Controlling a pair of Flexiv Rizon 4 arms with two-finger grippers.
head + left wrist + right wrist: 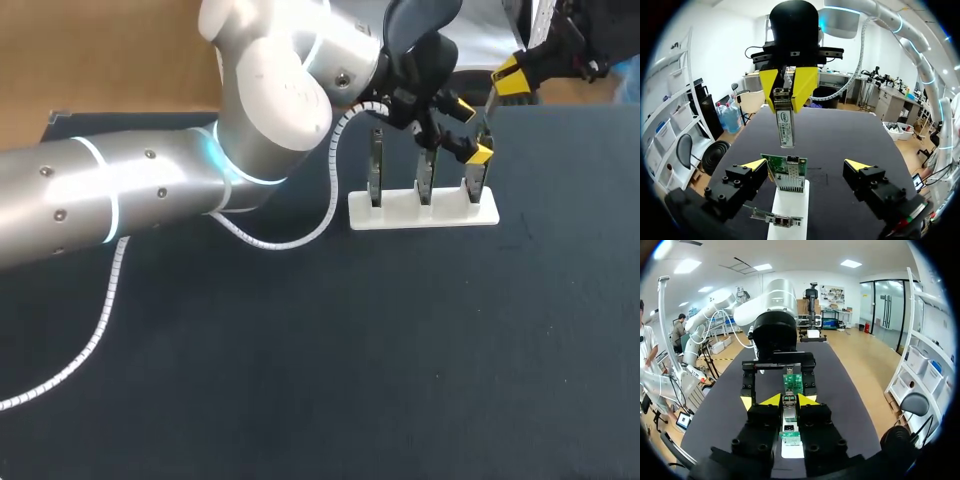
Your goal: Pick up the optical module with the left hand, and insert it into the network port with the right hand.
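1. One slim silver module (785, 127), with a pale printed label on its face, is pinched at its upper end between the yellow tips of our right gripper (787, 94).
2. We see its long axis upright. The free end points down at the green board (787, 174) and hangs just above it, not touching.
3. From the right wrist, the module (789, 415) sits between the right gripper's (790, 401) tips, with the green board (793, 382) straight ahead.
4. Our left gripper (806, 165) is spread wide, one finger on each side of the green board, touching neither face that we can see.
5. A small metal socket (794, 160) sits at the board's upper edge.
6. White stand (420, 212) on the dark table (300, 380) holds three boards upright in a row. The left gripper (471, 130) is at the end one (473, 182), nearest the right gripper (510, 78).
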